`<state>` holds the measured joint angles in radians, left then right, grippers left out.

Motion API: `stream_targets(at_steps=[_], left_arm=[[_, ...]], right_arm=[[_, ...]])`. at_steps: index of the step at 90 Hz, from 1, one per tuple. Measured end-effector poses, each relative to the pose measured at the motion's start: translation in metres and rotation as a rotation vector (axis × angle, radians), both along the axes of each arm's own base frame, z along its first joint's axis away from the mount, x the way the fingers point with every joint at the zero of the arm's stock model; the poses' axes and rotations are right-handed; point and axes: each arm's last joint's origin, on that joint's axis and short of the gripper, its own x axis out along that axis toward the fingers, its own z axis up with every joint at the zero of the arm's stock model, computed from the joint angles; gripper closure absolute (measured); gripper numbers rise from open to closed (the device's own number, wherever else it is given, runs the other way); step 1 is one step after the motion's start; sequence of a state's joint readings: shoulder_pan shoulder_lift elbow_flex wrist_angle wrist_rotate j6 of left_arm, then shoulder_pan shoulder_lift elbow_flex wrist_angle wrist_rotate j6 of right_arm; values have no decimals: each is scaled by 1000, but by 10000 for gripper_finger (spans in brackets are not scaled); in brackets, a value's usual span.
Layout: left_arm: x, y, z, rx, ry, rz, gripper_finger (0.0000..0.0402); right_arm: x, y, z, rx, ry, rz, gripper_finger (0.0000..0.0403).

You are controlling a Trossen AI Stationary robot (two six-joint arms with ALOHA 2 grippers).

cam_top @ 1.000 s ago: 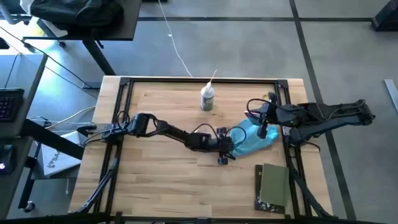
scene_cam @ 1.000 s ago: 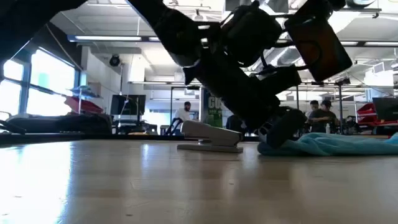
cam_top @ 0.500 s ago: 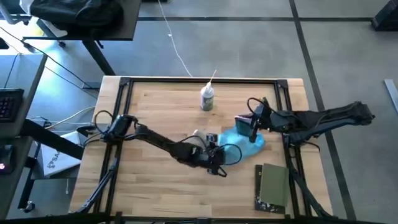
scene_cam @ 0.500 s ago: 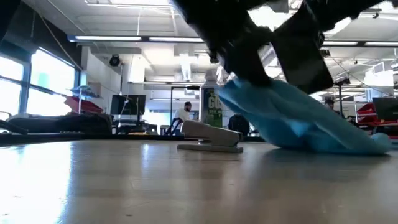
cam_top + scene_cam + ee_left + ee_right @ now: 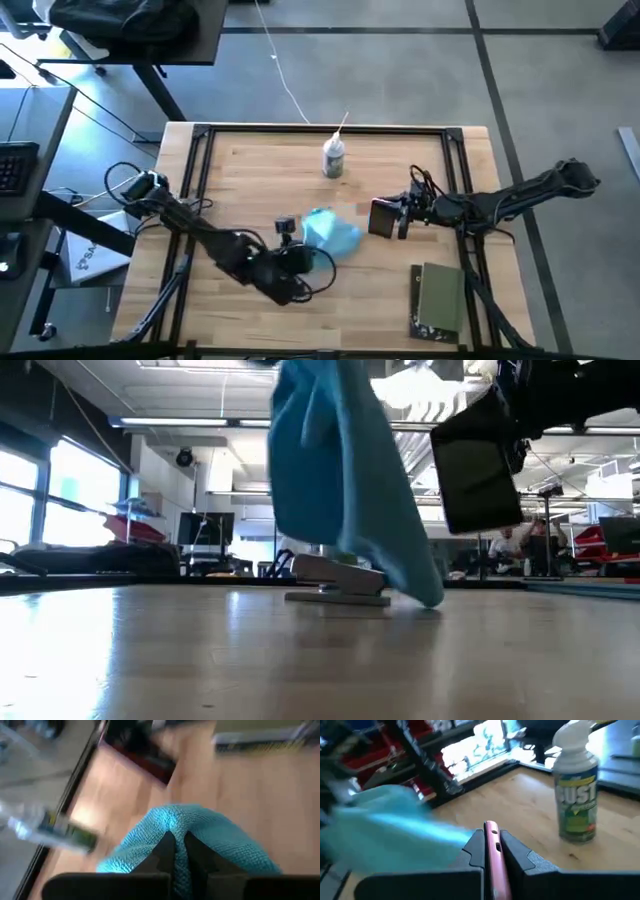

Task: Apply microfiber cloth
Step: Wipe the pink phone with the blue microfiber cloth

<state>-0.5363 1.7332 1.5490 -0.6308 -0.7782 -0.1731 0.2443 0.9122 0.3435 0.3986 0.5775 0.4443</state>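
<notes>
Turquoise microfiber cloth [image 5: 328, 232] has left the bench — the left gripper [image 5: 300, 250], jaws pinched on it, has lifted it leftward away from the right gripper's [image 5: 400, 215] clamped dark tablet [image 5: 383, 217], ready for wiping.

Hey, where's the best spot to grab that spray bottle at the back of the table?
Probably the spray bottle round its straight cylindrical body, below the nozzle. It stands upright with bare wood around it, so come in level from the side and close across the label.
</notes>
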Motion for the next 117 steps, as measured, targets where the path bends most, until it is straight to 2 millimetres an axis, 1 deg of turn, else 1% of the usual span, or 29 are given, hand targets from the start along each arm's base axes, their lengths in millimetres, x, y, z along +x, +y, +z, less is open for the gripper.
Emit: stream_targets(at_steps=[9, 17, 28, 37, 45, 59, 69, 79, 89, 102, 110, 117], left_arm=[[24, 6, -5, 87, -53, -24, 402], [49, 16, -20, 160, -72, 1, 401], [79, 34, -40, 234, -116, 87, 401], [97, 45, -55, 261, -151, 142, 401], [108, 49, -61, 251, -207, 157, 401], [120, 49, -66, 260, -312, 170, 401], [125, 48, -64, 354, -358, 237, 401], [124, 50, -60, 414, -341, 289, 401], [123, 51, -61, 453, -308, 302, 401], [121, 52, -62, 495, -261, 373, 401], [120, 51, -62, 496, -261, 374, 401], [121, 50, -61, 464, -286, 366, 401]], right_arm=[[5, 2, 0, 6, -38, -31, 400], [11, 7, 1, 26, -91, -8, 400], [17, 15, 1, 49, -154, 37, 400], [17, 20, 5, 66, -203, 57, 400], [17, 23, 6, 71, -219, 60, 400], [16, 23, 9, 74, -252, 59, 400], [16, 23, 11, 78, -266, 57, 400], [16, 23, 13, 84, -284, 55, 400], [16, 23, 13, 82, -282, 54, 400], [16, 23, 13, 76, -281, 53, 400], [16, 23, 13, 72, -282, 58, 400], [16, 23, 13, 68, -286, 63, 400]])
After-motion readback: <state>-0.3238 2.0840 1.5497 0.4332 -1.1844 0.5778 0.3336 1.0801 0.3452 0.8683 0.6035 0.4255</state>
